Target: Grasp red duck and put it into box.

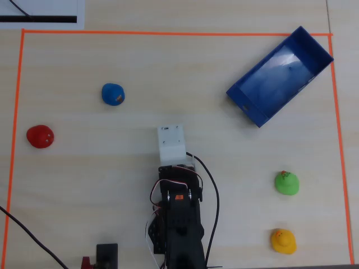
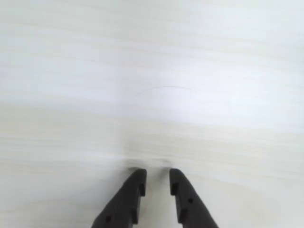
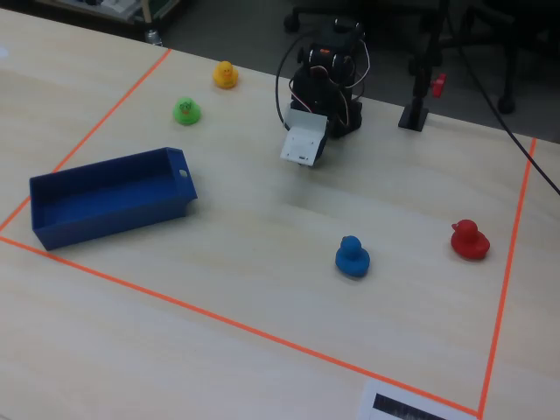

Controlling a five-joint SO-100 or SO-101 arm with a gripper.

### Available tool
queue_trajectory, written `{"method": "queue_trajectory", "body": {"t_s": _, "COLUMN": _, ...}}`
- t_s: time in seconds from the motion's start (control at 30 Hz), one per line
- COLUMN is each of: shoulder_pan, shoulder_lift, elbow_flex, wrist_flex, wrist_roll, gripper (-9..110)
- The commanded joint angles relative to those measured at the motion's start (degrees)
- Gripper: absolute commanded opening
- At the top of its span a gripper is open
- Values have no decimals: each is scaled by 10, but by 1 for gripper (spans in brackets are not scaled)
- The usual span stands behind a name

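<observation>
- So the arm's parked near the middle of the pale wood-grain table (image 1: 101, 185), and the black two-finger gripper (image 2: 157, 176) has its jaws nearly together with just a thin gap, nothing between them. The wrist view shows only bare tabletop.
- The small rounded bright red toy duck (image 1: 40, 136) sits far off at the left side of the overhead view, close to the orange tape border (image 1: 15, 112), well apart from the arm. It looks upright, glossy and smooth, with a tiny orange beak.
- The large dark blue open-topped rectangular box (image 1: 245, 105) is up in the opposite corner at an angle, and it looks empty.
- What could go wrong, I reckon: the jaws need to open wide before going down, or they'll just knock the duck away.
- It's round and slick, so an off-centre pinch could squirt it out sideways.
- The small blue toy duck (image 1: 113, 94) sits fairly near the red one, so a sloppy reach could grab the wrong one.
- Long carry across to the box too, so a weak grip could drop it on the way.
</observation>
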State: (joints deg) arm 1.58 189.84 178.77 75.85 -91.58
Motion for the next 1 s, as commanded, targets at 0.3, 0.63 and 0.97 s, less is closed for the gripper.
{"method": "queue_trajectory", "body": {"t_s": 0.3, "shoulder_pan": 17, "shoulder_lift": -2, "elbow_flex": -5, "wrist_flex": 13, "wrist_roll": 1, "gripper": 4}}
{"method": "queue_trajectory", "body": {"t_s": 0.63, "shoulder_pan": 49, "shoulder_lift": -2, "elbow_flex": -5, "wrist_flex": 12, "wrist_roll": -4, "gripper": 6}}
{"method": "queue_trajectory", "body": {"t_s": 0.97, "shoulder_pan": -11, "shoulder_lift": -8, "elbow_flex": -5, "wrist_flex": -154, "wrist_roll": -125, "gripper": 32}}
